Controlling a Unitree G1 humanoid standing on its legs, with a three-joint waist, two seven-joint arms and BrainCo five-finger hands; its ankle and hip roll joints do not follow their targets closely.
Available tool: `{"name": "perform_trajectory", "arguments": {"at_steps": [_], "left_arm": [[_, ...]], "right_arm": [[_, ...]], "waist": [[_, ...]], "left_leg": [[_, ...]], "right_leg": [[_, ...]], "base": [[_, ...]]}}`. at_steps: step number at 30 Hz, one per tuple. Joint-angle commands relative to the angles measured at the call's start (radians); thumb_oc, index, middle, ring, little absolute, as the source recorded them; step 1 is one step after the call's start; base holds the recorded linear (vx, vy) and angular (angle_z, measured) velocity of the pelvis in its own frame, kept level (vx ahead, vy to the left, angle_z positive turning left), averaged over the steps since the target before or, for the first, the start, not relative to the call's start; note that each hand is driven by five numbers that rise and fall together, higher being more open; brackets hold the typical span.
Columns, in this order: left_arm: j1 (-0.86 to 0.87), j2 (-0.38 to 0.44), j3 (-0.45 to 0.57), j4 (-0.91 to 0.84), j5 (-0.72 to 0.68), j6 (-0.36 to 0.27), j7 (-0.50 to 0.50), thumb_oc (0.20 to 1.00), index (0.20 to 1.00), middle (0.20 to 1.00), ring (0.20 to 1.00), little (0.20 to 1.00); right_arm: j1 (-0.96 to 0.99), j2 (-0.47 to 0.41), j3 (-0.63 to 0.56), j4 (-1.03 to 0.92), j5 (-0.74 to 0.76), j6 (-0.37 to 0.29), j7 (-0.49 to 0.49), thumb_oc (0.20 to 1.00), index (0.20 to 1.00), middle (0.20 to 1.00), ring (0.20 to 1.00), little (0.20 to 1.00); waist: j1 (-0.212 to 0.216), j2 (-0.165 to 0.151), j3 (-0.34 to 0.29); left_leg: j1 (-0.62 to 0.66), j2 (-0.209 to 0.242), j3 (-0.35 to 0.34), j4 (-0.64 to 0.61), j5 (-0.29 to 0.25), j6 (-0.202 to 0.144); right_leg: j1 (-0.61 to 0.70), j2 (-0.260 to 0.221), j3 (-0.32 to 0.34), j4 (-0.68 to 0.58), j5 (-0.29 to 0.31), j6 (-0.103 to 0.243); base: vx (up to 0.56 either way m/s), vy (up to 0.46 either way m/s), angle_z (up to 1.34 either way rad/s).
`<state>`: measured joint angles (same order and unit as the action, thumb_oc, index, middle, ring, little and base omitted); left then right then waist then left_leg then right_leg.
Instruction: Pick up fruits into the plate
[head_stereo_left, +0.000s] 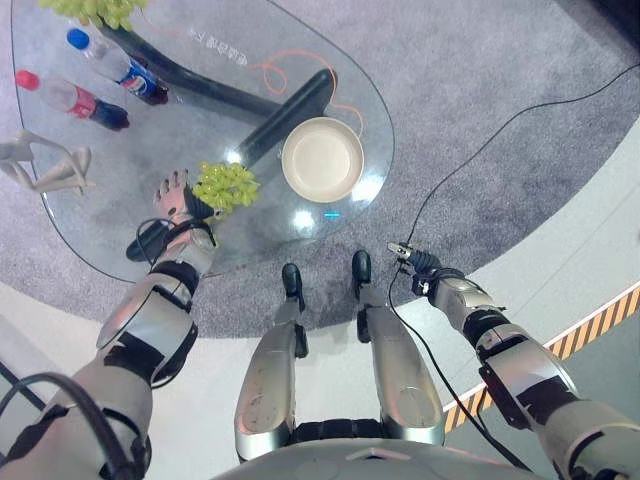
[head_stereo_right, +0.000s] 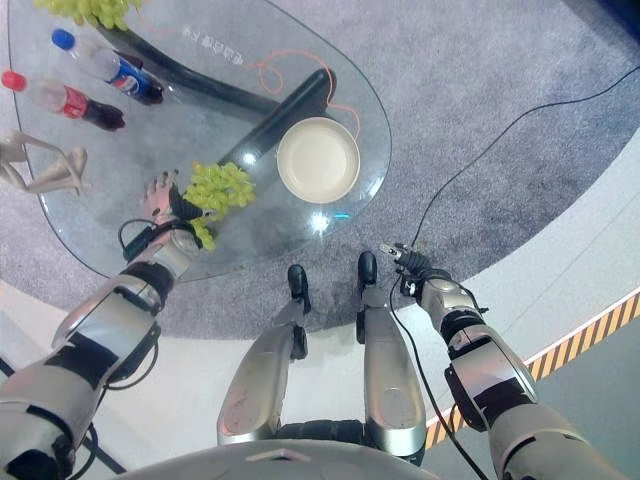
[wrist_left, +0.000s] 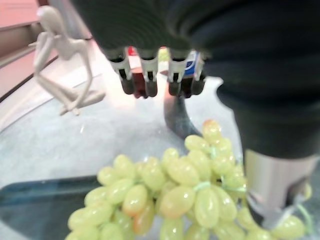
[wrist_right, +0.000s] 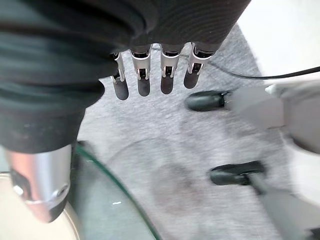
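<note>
A bunch of green grapes (head_stereo_left: 226, 185) lies on the glass table (head_stereo_left: 330, 225), just left of an empty cream plate (head_stereo_left: 322, 160). My left hand (head_stereo_left: 172, 196) hovers above the table by the bunch's left side. In the left wrist view its fingers (wrist_left: 145, 80) stretch straight over the grapes (wrist_left: 175, 195) and the thumb (wrist_left: 272, 185) stands beside them, so the hand is open. A second green bunch (head_stereo_left: 95, 8) sits at the table's far edge. My right hand (head_stereo_left: 415, 262) hangs open off the table's near right, over the carpet, its fingers (wrist_right: 145, 75) straight.
Two plastic bottles (head_stereo_left: 75, 98), (head_stereo_left: 120, 65) lie at the far left of the table. A white figurine (head_stereo_left: 45, 165) sits near the left edge. The table's dark base (head_stereo_left: 250, 100) and an orange cable (head_stereo_left: 290, 65) show through the glass.
</note>
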<state>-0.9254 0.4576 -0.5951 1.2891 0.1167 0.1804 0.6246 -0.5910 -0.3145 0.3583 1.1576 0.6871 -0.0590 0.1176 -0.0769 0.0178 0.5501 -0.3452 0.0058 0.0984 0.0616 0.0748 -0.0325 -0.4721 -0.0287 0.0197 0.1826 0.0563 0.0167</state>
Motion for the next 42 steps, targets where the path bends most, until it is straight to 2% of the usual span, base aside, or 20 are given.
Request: {"name": "perform_trajectory", "arguments": {"at_steps": [1, 3, 11, 20, 21, 22, 31, 42], "left_arm": [[0.019, 0.040, 0.037, 0.081, -0.008, 0.070, 0.042, 1.000, 1.000, 1.000, 1.000, 1.000], [-0.005, 0.045, 0.052, 0.117, -0.001, 0.100, 0.044, 1.000, 1.000, 1.000, 1.000, 1.000], [-0.088, 0.094, 0.053, 0.181, 0.073, 0.213, 0.061, 1.000, 1.000, 1.000, 1.000, 1.000], [-0.136, 0.146, 0.030, 0.197, 0.134, 0.277, 0.059, 1.000, 1.000, 1.000, 1.000, 1.000], [-0.137, 0.148, 0.028, 0.197, 0.139, 0.279, 0.061, 0.498, 0.498, 0.498, 0.498, 0.498], [-0.137, 0.150, 0.026, 0.197, 0.139, 0.278, 0.066, 0.200, 0.200, 0.200, 0.200, 0.200], [-0.133, 0.153, 0.027, 0.185, 0.145, 0.296, 0.086, 0.200, 0.200, 0.200, 0.200, 0.200], [-0.136, 0.153, 0.019, 0.175, 0.157, 0.266, 0.084, 0.200, 0.200, 0.200, 0.200, 0.200]], "right_arm": [[0.154, -0.018, 0.009, -0.025, -0.001, -0.101, 0.061, 1.000, 1.000, 1.000, 1.000, 1.000], [0.169, -0.021, 0.010, -0.029, 0.019, -0.128, 0.091, 1.000, 1.000, 1.000, 1.000, 1.000], [0.158, -0.022, 0.017, -0.044, 0.122, -0.135, 0.131, 1.000, 1.000, 1.000, 1.000, 1.000], [0.158, -0.023, -0.007, -0.075, 0.240, -0.137, 0.161, 1.000, 1.000, 1.000, 1.000, 1.000], [0.160, -0.022, -0.009, -0.076, 0.249, -0.136, 0.166, 1.000, 1.000, 1.000, 1.000, 1.000], [0.161, -0.021, -0.012, -0.077, 0.258, -0.135, 0.173, 1.000, 1.000, 1.000, 1.000, 1.000], [0.161, -0.008, -0.024, -0.102, 0.286, -0.135, 0.196, 1.000, 1.000, 1.000, 1.000, 1.000], [0.168, -0.006, -0.021, -0.109, 0.281, -0.137, 0.213, 1.000, 1.000, 1.000, 1.000, 1.000]], "waist": [[-0.034, -0.019, -0.030], [-0.045, -0.032, -0.030], [-0.053, -0.074, -0.030], [-0.054, -0.097, -0.030], [-0.053, -0.097, -0.030], [-0.052, -0.098, -0.030], [-0.051, -0.101, -0.030], [-0.049, -0.102, -0.030]], "left_leg": [[-0.093, -0.039, -0.084, 0.085, -0.068, 0.037], [-0.132, -0.033, -0.075, 0.099, -0.065, 0.032], [-0.233, -0.028, -0.078, 0.151, -0.062, 0.014], [-0.339, -0.034, -0.096, 0.216, -0.075, 0.010], [-0.343, -0.034, -0.098, 0.218, -0.076, 0.010], [-0.346, -0.035, -0.101, 0.221, -0.077, 0.011], [-0.377, -0.047, -0.113, 0.239, -0.088, 0.014], [-0.367, -0.052, -0.117, 0.240, -0.094, 0.020]], "right_leg": [[-0.080, 0.064, 0.008, 0.099, -0.070, 0.027], [-0.120, 0.071, 0.011, 0.114, -0.070, 0.025], [-0.215, 0.095, 0.010, 0.167, -0.079, 0.017], [-0.305, 0.117, 0.008, 0.214, -0.082, 0.013], [-0.308, 0.118, 0.009, 0.217, -0.081, 0.013], [-0.312, 0.119, 0.008, 0.219, -0.081, 0.014], [-0.338, 0.123, 0.007, 0.225, -0.076, 0.016], [-0.332, 0.126, 0.007, 0.226, -0.074, 0.017]], "base": [[-0.05, 0.069, -0.20], [-0.04, 0.043, -0.16], [-0.02, -0.001, -0.03], [-0.01, -0.020, -0.04], [0.00, -0.030, -0.03], [0.00, 0.000, 0.00], [0.00, 0.000, 0.00], [0.00, 0.000, 0.00]]}}
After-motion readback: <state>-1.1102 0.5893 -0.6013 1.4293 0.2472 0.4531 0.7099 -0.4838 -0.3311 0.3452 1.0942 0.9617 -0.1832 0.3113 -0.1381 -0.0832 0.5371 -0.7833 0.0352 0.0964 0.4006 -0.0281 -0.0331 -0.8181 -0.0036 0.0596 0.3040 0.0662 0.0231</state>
